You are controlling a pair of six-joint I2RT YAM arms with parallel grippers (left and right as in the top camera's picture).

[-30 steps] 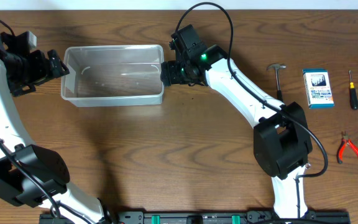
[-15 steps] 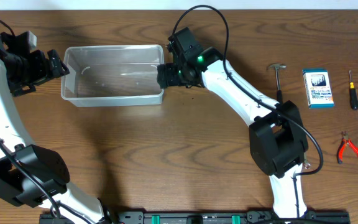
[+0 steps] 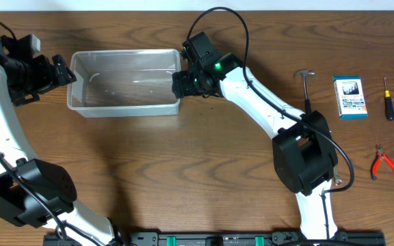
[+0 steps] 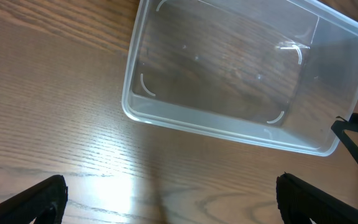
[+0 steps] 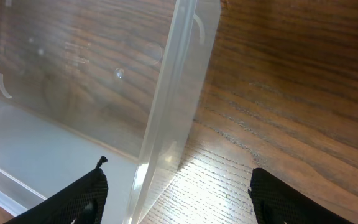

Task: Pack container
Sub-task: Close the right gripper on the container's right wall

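Note:
The container [image 3: 124, 108] is a clear, shallow plastic tub lying on the wooden table at the upper left; nothing shows inside it. My right gripper [image 3: 178, 83] is open at its right end. In the right wrist view the tub's end wall [image 5: 168, 93] stands between the right gripper's [image 5: 179, 174] fingers, one finger inside the tub and one outside, with a gap on both sides. My left gripper [image 3: 62, 70] is open just off the tub's left end. In the left wrist view the container [image 4: 229, 128] lies ahead of the left gripper [image 4: 169, 185], apart from it.
To the right lie a small hammer [image 3: 305, 85], a blue-and-white box [image 3: 350, 97], a screwdriver [image 3: 388, 97] and red pliers [image 3: 383, 163]. The right arm's links reach from the front edge up across the table's middle.
My right gripper has slid a little left, so its fingers now straddle the container's right wall. The left arm and the container have stayed put.

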